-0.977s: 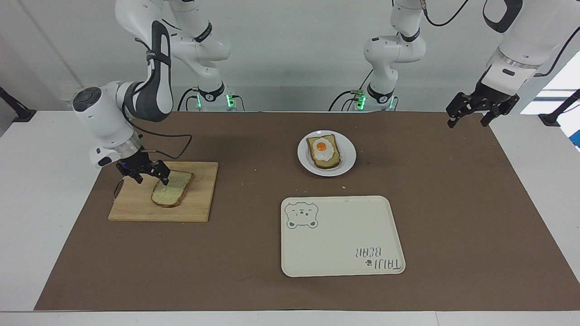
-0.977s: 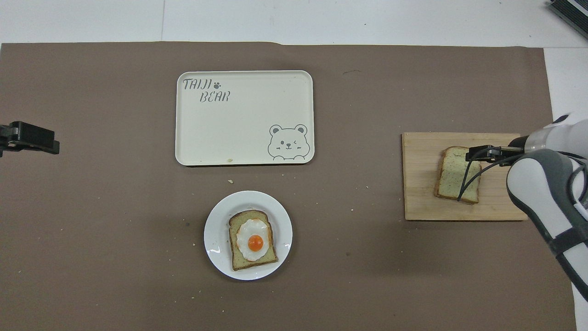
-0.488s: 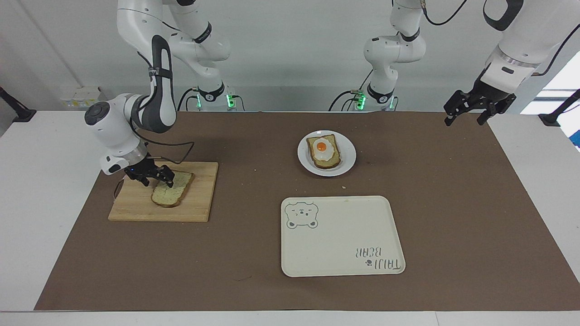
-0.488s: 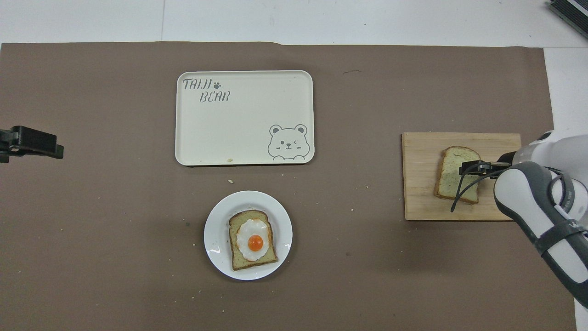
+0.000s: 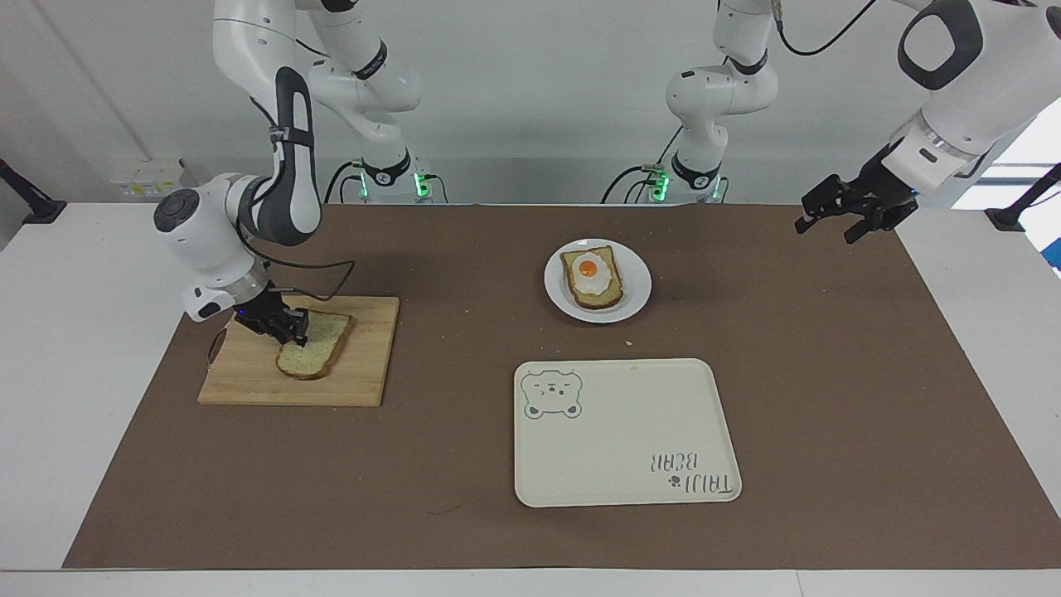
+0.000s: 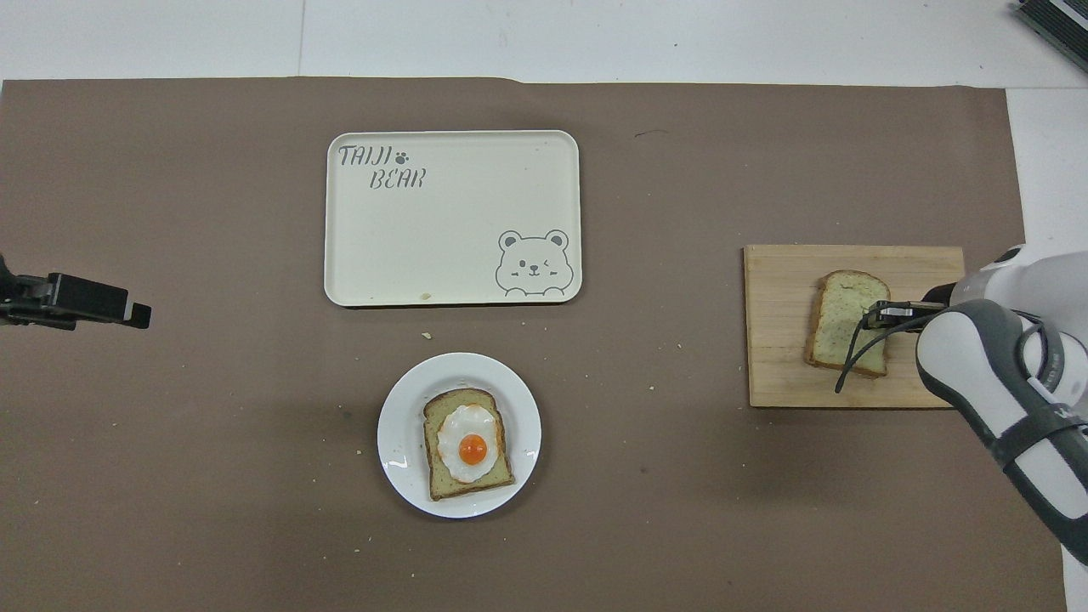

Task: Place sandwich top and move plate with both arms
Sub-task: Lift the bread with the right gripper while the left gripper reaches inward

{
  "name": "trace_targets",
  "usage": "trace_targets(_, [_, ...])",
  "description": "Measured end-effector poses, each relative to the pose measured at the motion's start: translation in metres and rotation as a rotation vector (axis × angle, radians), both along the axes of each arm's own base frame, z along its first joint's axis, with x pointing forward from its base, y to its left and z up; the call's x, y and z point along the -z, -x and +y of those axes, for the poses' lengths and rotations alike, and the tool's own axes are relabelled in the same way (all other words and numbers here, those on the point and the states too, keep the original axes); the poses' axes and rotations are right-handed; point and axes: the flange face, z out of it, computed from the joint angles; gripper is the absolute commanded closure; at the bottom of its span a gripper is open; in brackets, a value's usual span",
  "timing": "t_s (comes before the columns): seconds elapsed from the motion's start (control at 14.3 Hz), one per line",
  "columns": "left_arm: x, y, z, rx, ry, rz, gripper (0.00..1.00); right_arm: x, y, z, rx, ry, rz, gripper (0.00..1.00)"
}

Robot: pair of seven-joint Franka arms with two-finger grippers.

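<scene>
Pale speckled bread: the sandwich top [image 5: 312, 346] lies flat on a wooden board [image 5: 249, 377] near the worktop edge at the right arm's end.
Right gripper [image 5: 292, 326]: down at the slice's edge that faces that end, fingers drawn in on the crust; apparently gripping it, since a flat slice offers only its rim.
Board: raises the slice off the brown mat [image 5: 464, 531], probably giving a finger room to get under the rim.
Plate [image 5: 637, 286]: white, mid-worktop, toward the robots' edge; carries the egg slice [image 5: 592, 278], the likely seat for the top.
Tray [image 5: 630, 448]: cream, bear drawing, toward the edge away from the robots; nothing on it.
Left gripper [image 5: 847, 215]: fingers spread, holding nothing, up over the middle of the mat's edge at the left arm's end; it waits, presumably for the two-arm plate move.
</scene>
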Motion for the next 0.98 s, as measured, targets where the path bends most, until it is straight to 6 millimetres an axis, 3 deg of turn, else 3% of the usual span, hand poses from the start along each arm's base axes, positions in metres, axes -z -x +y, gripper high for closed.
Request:
trace_targets(0.49, [0.101,0.025,-0.015,0.152,0.207,0.026,0.0,-0.016,-0.01,0.008,-0.033,-0.005,-0.01,1.0])
trace_targets(0.63, [0.122,0.032,-0.019,0.165,0.27,0.029,0.0,-0.035,-0.021,0.029,-0.08,-0.017,-0.001,1.0])
trace_targets(0.84, [0.156,0.044,-0.016,0.162,0.32,0.02,0.0,-0.082,-0.03,0.055,-0.142,-0.041,0.017,1.0])
trace_targets(0.98, [0.167,0.049,-0.011,0.149,0.331,0.019,0.0,-0.109,-0.032,0.089,-0.211,-0.061,0.047,1.0])
